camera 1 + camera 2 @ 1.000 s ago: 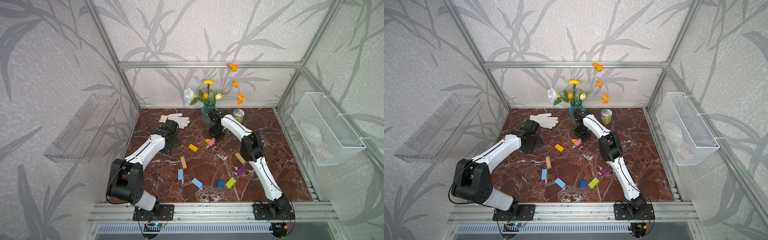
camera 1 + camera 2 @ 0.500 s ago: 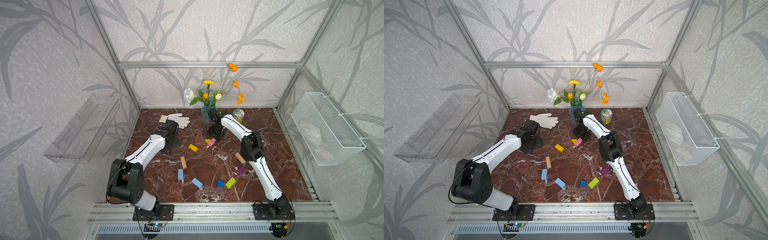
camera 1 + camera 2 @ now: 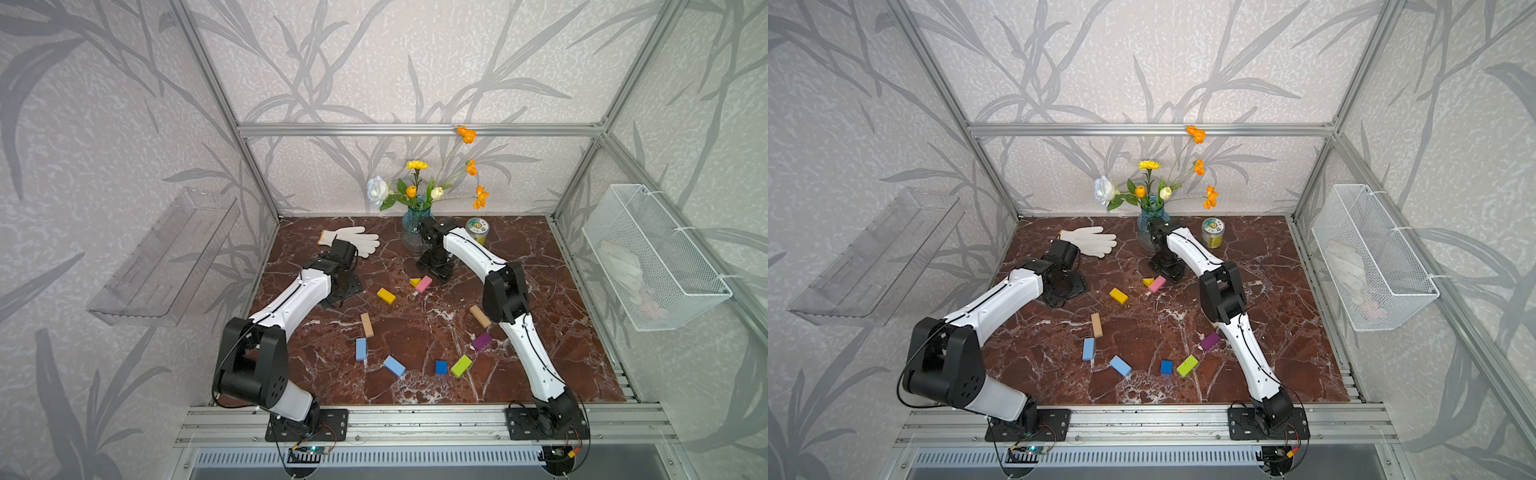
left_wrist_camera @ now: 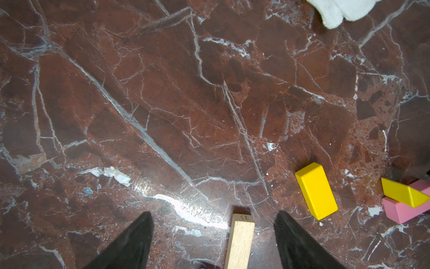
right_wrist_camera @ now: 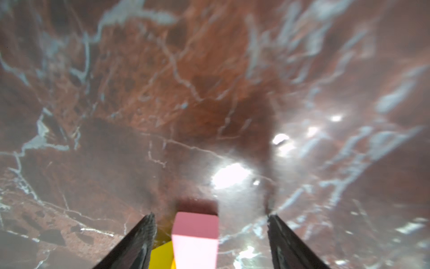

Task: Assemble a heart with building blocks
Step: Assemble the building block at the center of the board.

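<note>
Straddling the pink brick (image 5: 195, 233) at the frame's bottom centre, my right claw (image 5: 211, 215) stands spread, clear of it; my left claw (image 4: 213, 212), spread too, straddles a tan brick (image 4: 240, 240) on the surface (image 4: 186, 93).

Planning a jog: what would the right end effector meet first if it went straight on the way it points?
Probably the pink block: the right end effector straddles it, jaws open; depth is unclear, so its tips may reach the table first.
</note>
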### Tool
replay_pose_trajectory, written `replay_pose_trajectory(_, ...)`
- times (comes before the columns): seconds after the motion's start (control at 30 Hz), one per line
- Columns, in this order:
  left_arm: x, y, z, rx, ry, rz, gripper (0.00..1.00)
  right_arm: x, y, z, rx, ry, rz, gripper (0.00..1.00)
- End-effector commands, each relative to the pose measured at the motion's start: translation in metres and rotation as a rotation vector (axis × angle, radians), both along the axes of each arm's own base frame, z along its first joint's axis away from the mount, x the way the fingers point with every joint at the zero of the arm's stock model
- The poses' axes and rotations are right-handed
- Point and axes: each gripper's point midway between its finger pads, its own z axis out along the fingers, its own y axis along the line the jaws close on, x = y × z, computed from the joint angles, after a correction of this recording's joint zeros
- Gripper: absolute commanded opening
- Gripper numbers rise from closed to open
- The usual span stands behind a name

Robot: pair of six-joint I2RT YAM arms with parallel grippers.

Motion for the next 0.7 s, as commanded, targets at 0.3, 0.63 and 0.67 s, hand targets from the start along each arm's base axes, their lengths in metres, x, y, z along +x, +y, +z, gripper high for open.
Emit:
replay_pose_trajectory(0.3,0.015,-0.064,-0.026,-0.077,0.088,-0.019,0.83,-0.018,-0.076,0.075,-0.034,-0.132,-0.023,0.80)
replay_pose_trajectory(0.63,0.037,-0.089,-0.045,-0.102,0.134,0.026,0.81,-0.031,-0.113,0.068,-0.020,-0.121,-0.056,0.80)
replay_pose_trajectory(0.67,0.040,-0.091,-0.046,-0.110,0.136,0.032,0.80,-0.030,-0.115,0.068,-0.017,-0.124,-0.058,0.80)
